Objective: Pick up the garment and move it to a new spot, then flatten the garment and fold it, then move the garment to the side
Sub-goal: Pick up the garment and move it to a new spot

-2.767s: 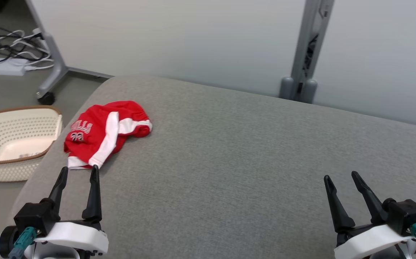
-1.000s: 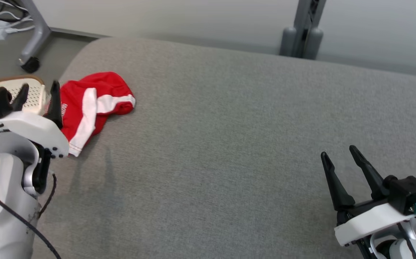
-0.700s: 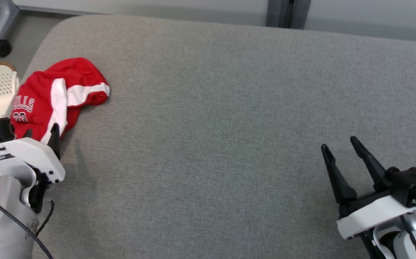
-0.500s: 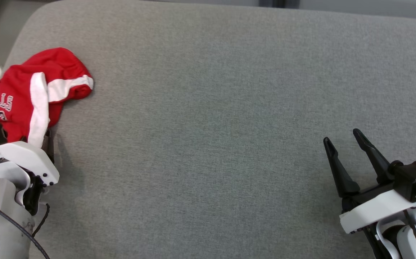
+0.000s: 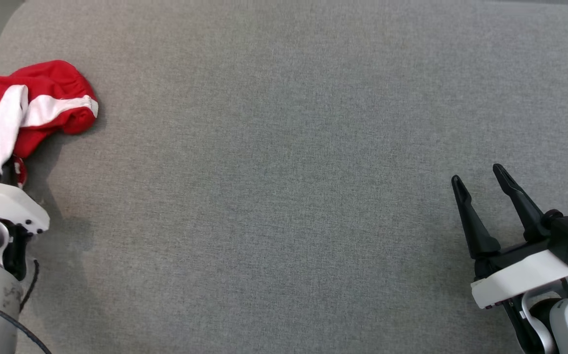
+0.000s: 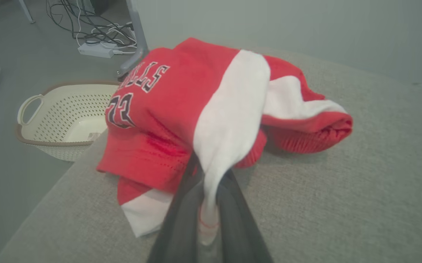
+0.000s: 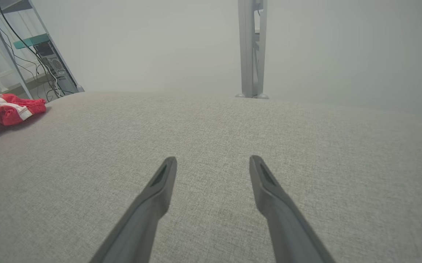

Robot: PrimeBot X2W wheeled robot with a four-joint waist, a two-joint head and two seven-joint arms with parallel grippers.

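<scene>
Grey cushion [image 5: 284, 147] bare mid-frame; red Bulls garment [image 5: 53, 83] at its upper-left edge, clamped by left gripper [image 6: 209, 190]; right gripper [image 5: 476, 173] spread.

In the head view, the garment [image 5: 43, 93] runs off the left edge at the upper left, so its full outline cannot be made out. In the left wrist view, the left gripper [image 6: 208, 193] is a dark blur at bottom centre, its fingertips lost under the white stripe [image 6: 229, 120] they pinch. The cloth covers the right part of the basket [image 6: 50, 117] at centre left. In the right wrist view, the left edge cuts the garment off.
</scene>
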